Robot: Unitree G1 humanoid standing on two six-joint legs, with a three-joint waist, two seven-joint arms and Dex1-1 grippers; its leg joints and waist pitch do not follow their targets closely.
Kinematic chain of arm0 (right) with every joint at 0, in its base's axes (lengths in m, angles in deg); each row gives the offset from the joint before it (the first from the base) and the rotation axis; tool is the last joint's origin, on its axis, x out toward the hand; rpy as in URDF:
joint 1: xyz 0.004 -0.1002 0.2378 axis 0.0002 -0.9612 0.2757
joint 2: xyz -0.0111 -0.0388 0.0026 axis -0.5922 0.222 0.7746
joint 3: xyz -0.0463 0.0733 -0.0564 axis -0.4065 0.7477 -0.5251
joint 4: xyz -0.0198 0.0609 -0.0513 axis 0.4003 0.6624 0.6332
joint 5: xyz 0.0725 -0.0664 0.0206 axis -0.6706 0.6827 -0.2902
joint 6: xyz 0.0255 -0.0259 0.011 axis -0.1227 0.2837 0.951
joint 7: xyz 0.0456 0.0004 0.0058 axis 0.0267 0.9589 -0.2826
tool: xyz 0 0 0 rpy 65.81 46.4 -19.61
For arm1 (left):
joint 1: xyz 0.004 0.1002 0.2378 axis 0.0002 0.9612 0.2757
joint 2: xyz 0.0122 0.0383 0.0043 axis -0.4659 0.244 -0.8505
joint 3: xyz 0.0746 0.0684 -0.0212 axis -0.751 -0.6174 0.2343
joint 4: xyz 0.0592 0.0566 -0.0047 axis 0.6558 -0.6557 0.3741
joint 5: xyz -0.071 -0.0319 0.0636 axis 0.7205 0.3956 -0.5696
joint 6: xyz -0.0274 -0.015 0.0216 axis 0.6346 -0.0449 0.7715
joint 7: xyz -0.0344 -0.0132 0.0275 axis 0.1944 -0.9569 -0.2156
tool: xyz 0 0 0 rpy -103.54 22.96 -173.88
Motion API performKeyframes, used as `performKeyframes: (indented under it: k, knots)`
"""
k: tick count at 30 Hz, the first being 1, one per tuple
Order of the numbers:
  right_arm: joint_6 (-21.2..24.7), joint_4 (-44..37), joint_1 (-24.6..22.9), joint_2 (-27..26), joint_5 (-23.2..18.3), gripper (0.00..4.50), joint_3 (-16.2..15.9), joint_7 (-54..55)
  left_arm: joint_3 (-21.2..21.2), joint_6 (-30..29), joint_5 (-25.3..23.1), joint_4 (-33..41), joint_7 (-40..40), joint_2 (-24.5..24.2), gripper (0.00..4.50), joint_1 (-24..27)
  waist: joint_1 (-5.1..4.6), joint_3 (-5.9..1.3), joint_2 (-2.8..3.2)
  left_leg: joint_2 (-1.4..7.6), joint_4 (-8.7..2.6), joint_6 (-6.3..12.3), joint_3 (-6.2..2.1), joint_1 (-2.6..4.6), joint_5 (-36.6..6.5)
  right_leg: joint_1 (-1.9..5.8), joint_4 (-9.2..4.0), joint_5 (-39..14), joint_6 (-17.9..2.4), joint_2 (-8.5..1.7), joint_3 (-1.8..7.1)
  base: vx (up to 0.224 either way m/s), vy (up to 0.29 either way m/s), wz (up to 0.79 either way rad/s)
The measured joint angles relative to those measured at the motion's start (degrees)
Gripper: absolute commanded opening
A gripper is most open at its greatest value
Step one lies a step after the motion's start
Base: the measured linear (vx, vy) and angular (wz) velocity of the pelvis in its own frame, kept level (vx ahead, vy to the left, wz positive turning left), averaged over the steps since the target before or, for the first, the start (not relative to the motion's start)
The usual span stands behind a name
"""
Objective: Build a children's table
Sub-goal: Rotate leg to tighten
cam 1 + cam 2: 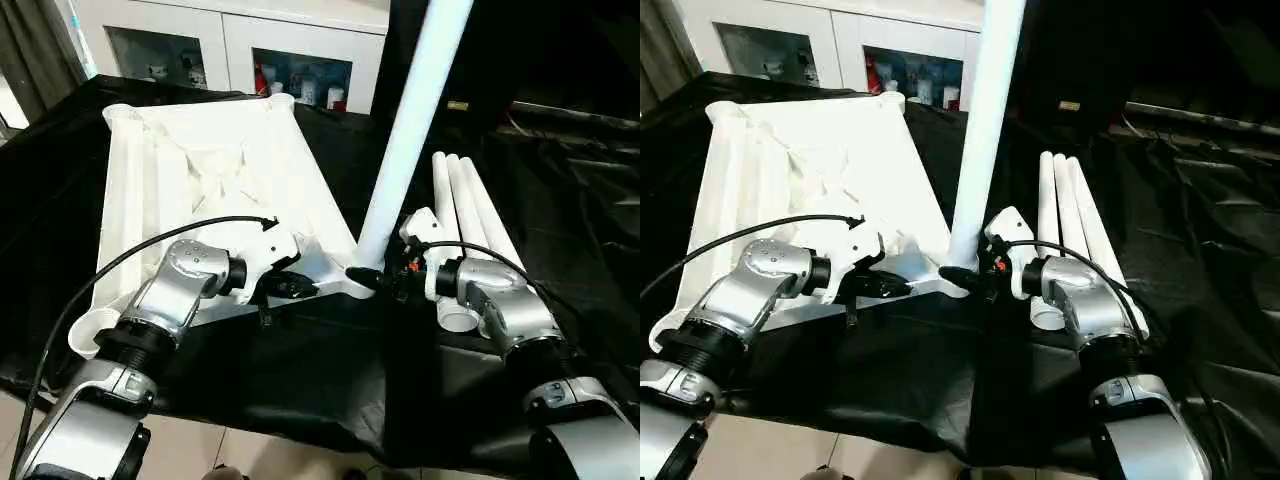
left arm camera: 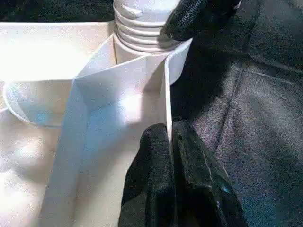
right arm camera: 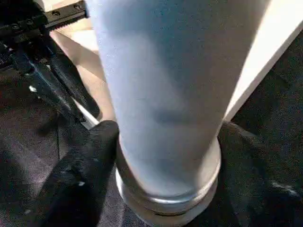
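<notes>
The white table top (image 1: 200,170) lies upside down on the black cloth, ribbed underside up. One white leg (image 1: 410,130) stands upright in its near right corner socket. My right gripper (image 1: 372,278) holds this leg at its base, one black finger (image 3: 92,156) on each side of the collar. In the left wrist view the leg's ribbed end (image 2: 142,28) sits in the socket. My left gripper (image 1: 300,288) is shut on the top's thin near rim wall (image 2: 166,94), a short way left of that corner. Three more legs (image 1: 465,210) lie side by side to the right.
The black cloth (image 1: 320,370) covers the work surface and hangs over its near edge above a tiled floor. A white cabinet with glass doors (image 1: 250,50) stands behind. Dark clutter lies at the far right.
</notes>
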Motion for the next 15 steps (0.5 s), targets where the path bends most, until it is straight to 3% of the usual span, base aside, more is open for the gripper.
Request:
performKeyframes:
  k: [8,15]
  knots:
    - [0.88,-0.93,-0.43,-0.57,0.0,2.73,0.02,1.12,0.01,-0.03,0.11,0.04,0.2,0.24,0.0,0.09,0.08,0.0,-0.01,0.0,0.01,0.0,0.01,0.01,0.0,0.02,0.02,0.0,0.0,0.0,0.0,0.0,0.0,0.0]
    - [1.91,3.81,1.22,-8.94,-0.09,2.72,5.49,22.18,1.15,-2.49,-1.92,-5.54,10.77,5.41,0.0,-3.28,-0.77,-0.01,0.01,-0.03,0.05,-0.02,0.02,0.15,0.0,0.24,0.08,0.08,0.04,0.01,0.09,0.0,0.0,0.0]
